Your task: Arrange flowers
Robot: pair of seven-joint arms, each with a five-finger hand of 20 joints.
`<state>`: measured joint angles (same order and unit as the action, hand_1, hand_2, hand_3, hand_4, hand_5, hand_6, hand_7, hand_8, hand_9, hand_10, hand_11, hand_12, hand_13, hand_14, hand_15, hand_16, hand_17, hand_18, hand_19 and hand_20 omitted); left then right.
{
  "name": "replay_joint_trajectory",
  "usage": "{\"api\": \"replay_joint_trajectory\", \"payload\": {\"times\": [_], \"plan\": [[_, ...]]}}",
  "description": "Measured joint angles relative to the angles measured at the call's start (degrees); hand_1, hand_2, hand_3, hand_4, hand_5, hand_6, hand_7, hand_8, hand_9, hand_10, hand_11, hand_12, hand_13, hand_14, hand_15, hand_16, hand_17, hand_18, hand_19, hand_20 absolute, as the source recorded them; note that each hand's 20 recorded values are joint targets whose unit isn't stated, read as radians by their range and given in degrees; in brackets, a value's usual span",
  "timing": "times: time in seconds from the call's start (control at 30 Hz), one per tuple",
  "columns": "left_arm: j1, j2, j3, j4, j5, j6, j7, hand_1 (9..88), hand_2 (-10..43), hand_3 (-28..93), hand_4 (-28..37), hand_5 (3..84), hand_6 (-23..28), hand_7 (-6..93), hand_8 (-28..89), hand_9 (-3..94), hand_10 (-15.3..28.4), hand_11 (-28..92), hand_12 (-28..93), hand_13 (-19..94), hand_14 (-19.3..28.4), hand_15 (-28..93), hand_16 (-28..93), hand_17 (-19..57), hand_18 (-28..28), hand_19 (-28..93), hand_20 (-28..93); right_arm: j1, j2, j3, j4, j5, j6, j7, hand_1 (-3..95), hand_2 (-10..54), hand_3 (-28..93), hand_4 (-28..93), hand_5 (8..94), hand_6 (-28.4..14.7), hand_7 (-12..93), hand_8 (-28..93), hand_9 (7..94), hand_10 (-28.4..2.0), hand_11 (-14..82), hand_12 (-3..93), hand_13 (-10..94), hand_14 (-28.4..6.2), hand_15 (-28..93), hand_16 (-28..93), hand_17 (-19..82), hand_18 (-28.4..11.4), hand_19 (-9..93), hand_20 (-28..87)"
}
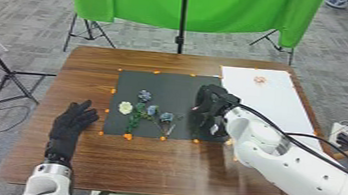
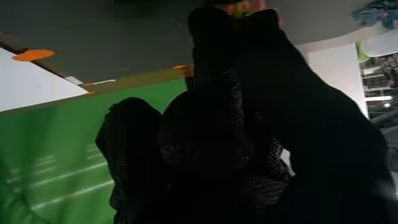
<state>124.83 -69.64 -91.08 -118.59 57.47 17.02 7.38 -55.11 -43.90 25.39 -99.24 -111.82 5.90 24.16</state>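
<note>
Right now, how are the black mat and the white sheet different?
The black mat is dark, while the white sheet is bright. The black mat has blue flowers and a pale flower lying on it; the white sheet has one small pinkish-orange thing near its far end. The white sheet is to the right of the black mat. Both lie flat on the wooden table.

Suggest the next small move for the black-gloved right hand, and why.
I'd probably try a slight test lift of the right hand: a small orange-red flower shows at its tip in the right wrist view, but whether the hand grips it is unclear.
</note>
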Motion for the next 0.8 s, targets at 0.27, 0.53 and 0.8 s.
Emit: {"api": "replay_joint_trajectory", "payload": {"times": [0.27, 0.53, 0.8], "plan": [[0.0, 0.0, -0.04, 0.0, 0.06, -0.14, 0.0, 22.9, 12.2, 62, -28.3, 44.0, 7.6, 7.2, -4, 43.1, 15.4, 23, 13, 30, 19.0, 38, 1, -2.3, 14.7, 20, 20, 0.0, 0.1, 0.5, -0.2, 0.1, -0.9, 0.0, 61.6, -9.5, 58, -15, 64.0, 2.1, 17, 1, 85.5, -8.7, 7.2, 39.7, 88, -2.2, 65, 36, 64, -11.0, 93, 63], [0.0, 0.0, -0.05, 0.0, 0.1, -0.18, 0.0, 23.2, 12.0, 62, -28.3, 44.1, 7.6, 7.2, -4, 43.2, 15.4, 23, 13, 30, 19.2, 38, 1, -2.3, 14.7, 20, 20, 0.0, 1.1, 1.6, -1.6, 0.1, -2.4, 0.0, 62.3, -9.5, 57, -16, 64.2, 2.5, 19, 1, 85.0, -8.9, 7.1, 39.9, 87, -2.2, 65, 36, 64, -10.9, 93, 63], [0.0, 0.0, -0.07, 0.0, 0.11, -0.18, 0.0, 23.3, 12.0, 62, -28.3, 44.1, 7.6, 7.2, -4, 43.2, 15.5, 23, 13, 30, 19.1, 38, 1, -2.2, 14.6, 20, 20, -0.1, 2.0, 3.2, -1.9, -0.2, -2.9, 0.4, 62.2, -9.5, 58, -15, 64.6, 2.1, 19, 2, 84.4, -9.1, 6.9, 39.6, 87, -2.4, 65, 36, 63, -11.1, 93, 62]]}}
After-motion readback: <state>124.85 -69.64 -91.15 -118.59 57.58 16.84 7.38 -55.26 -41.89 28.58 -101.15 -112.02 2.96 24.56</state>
